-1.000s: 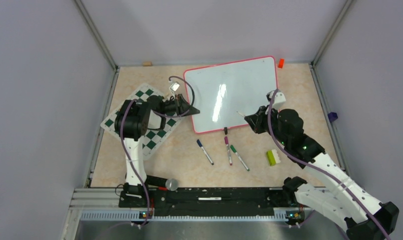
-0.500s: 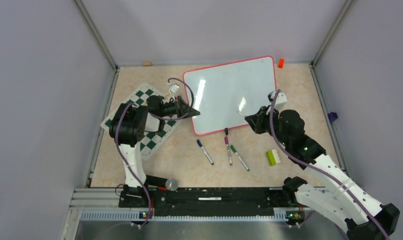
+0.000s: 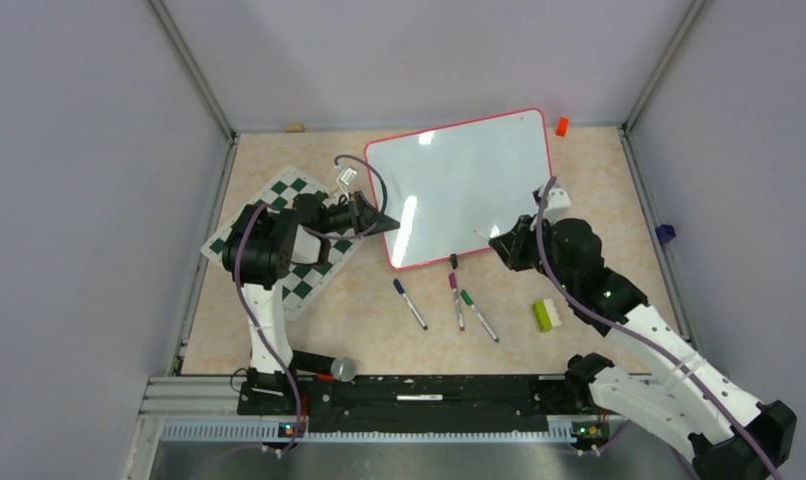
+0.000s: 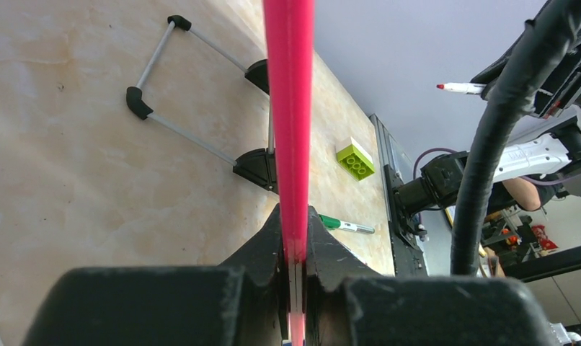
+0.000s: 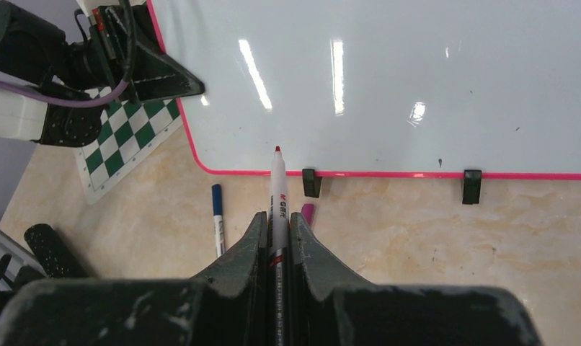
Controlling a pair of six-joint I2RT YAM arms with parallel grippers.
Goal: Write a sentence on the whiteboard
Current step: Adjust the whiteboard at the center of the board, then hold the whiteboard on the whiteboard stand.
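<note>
The whiteboard (image 3: 469,180) is glossy white with a red-pink frame and stands tilted on small black feet at the back middle of the table. My left gripper (image 3: 384,223) is shut on its left edge, and the pink frame (image 4: 290,115) runs between the fingers in the left wrist view. My right gripper (image 3: 499,240) is shut on a red-tipped white marker (image 5: 277,194), uncapped. The marker's tip is close to the board's lower edge (image 5: 388,174) and apart from it. The board face (image 5: 374,79) is blank.
A blue marker (image 3: 410,303), a magenta marker (image 3: 456,300) and a green marker (image 3: 479,315) lie in front of the board. A lime-green brick (image 3: 546,315) lies to their right. The checkered chess mat (image 3: 284,240) lies on the left. A small orange block (image 3: 562,126) sits at the back right.
The whiteboard has tilted up more steeply, its reflections shifting left. My right gripper with the marker has drawn back slightly toward the board's lower edge.
</note>
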